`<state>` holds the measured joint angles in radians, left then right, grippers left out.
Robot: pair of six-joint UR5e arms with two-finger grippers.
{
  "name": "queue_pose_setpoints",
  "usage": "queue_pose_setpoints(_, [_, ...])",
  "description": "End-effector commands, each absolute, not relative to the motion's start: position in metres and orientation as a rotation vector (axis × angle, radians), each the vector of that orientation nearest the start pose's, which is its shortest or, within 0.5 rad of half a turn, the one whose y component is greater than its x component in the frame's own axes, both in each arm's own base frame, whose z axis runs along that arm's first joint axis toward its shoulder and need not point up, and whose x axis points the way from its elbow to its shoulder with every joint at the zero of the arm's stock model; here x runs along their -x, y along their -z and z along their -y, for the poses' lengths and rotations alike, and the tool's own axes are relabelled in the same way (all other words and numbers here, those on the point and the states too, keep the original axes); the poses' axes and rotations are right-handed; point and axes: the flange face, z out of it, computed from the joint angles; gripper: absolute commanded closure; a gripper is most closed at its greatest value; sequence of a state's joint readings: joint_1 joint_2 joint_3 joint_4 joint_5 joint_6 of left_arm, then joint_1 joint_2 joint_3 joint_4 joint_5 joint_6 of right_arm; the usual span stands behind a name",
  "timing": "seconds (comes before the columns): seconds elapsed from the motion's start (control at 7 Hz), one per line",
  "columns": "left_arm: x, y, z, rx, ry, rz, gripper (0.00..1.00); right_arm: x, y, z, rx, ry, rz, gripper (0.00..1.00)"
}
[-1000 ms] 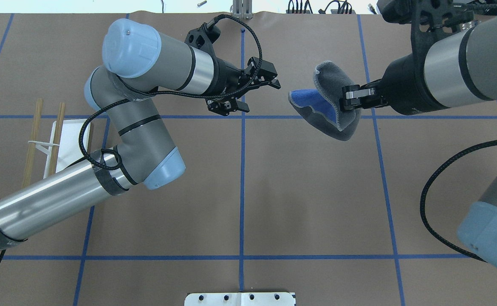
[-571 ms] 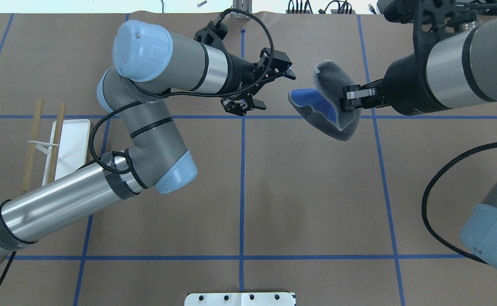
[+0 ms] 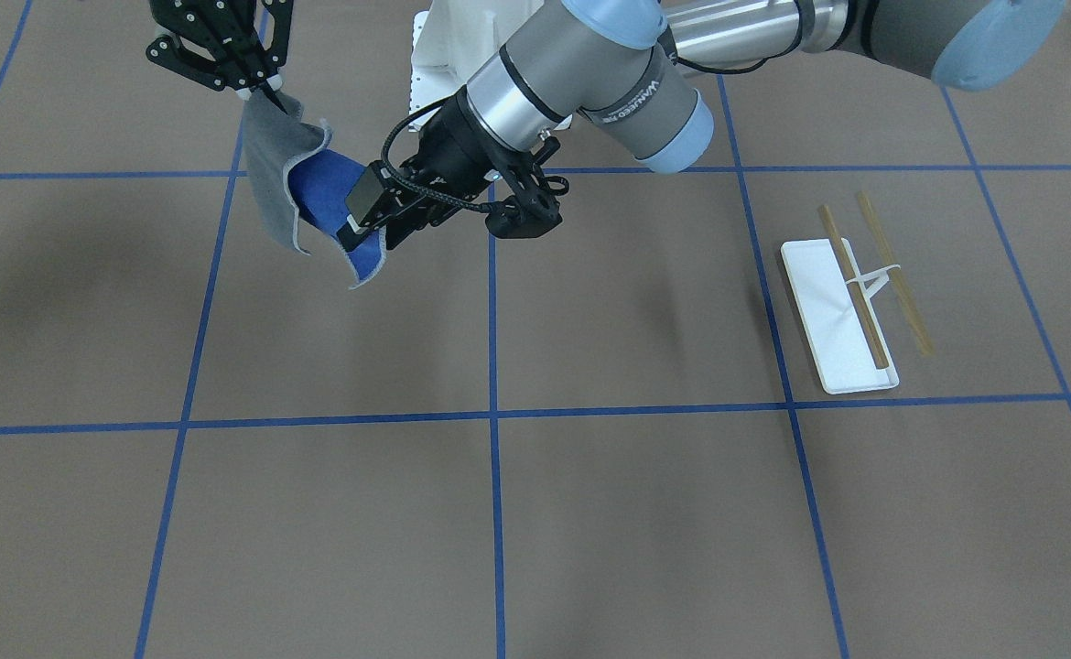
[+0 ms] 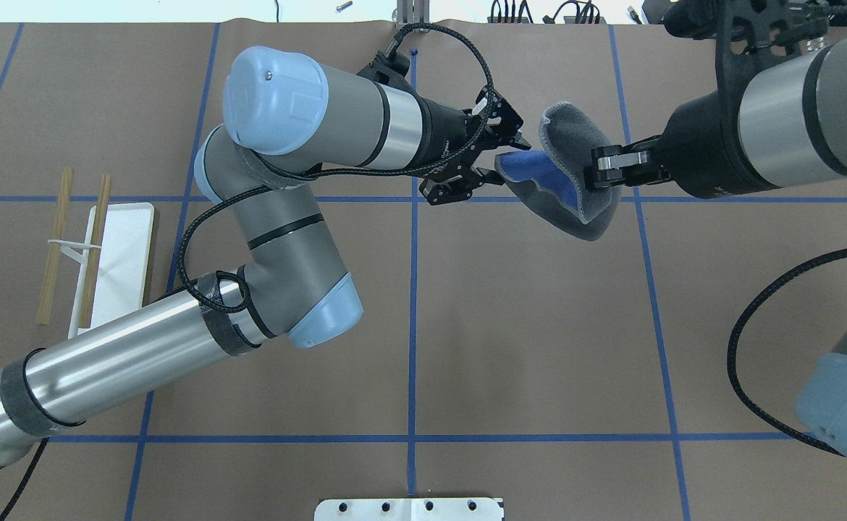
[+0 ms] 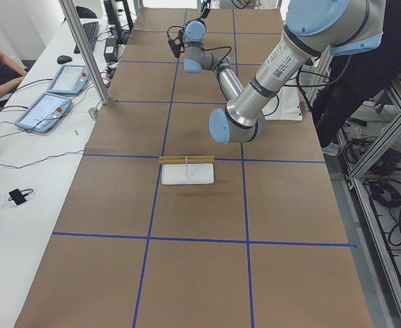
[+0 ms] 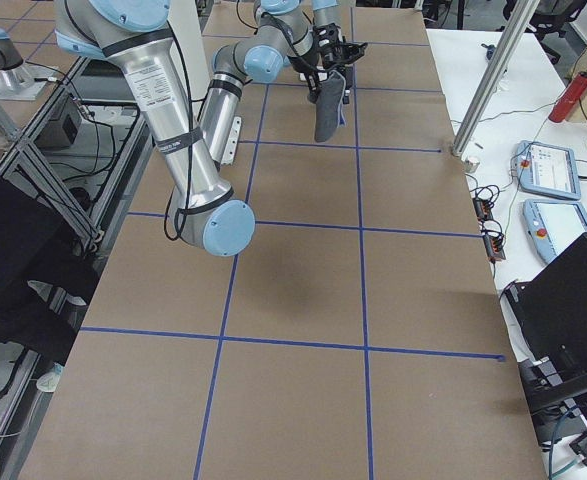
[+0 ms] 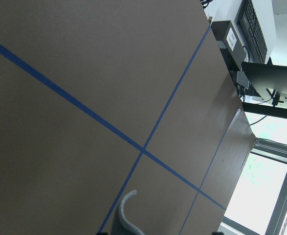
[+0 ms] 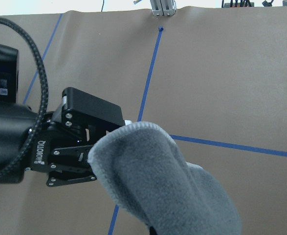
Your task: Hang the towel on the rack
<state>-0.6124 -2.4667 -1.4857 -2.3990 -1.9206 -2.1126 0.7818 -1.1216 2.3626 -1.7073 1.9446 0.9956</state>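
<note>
Grey towel (image 4: 572,134) clenched in right end effector (image 4: 594,167), left end effector (image 4: 502,157) released alongside, rack (image 4: 123,250) well apart.

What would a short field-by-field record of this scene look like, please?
towel: lifted off the table, drooping in a fold, grey outside, blue inside
right end effector: shut on the towel's grey part
left end effector: open, fingers on either side of the towel's blue corner
rack: on the table's far left side, apart from both arms
rods: bare, nothing draped on them
task state: towel not yet on the rack
</note>
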Motion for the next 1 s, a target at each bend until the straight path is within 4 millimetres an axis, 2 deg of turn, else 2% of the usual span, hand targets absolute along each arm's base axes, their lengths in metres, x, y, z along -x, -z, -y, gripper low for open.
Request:
queue_pose_setpoints(0.0, [-0.505, -0.037, 0.478, 0.224, 0.611, -1.656, 1.00, 0.242, -0.129, 0.376, -0.421, 0.023, 1.057, 1.00])
queue_pose_setpoints(0.43, [-0.504, -0.038, 0.480, 0.218, 0.610, -1.655, 1.00, 0.242, -0.134, 0.373, -0.412, 0.026, 1.052, 1.00])
queue_pose_setpoints(0.57, [-0.495, -0.037, 0.488, 0.206, 0.622, -1.660, 1.00, 0.244, -0.136, 0.371, -0.408, 0.031, 1.050, 0.01])
queue_pose_setpoints(0.71, [-0.477, -0.041, 0.503, 0.198, 0.630, -1.657, 1.00, 0.237, -0.145, 0.364, -0.397, 0.030, 1.045, 0.00])
queue_pose_setpoints(0.86, [-0.441, -0.045, 0.530, 0.200, 0.617, -1.647, 1.00, 0.227, -0.168, 0.356, -0.379, 0.029, 1.008, 0.00])
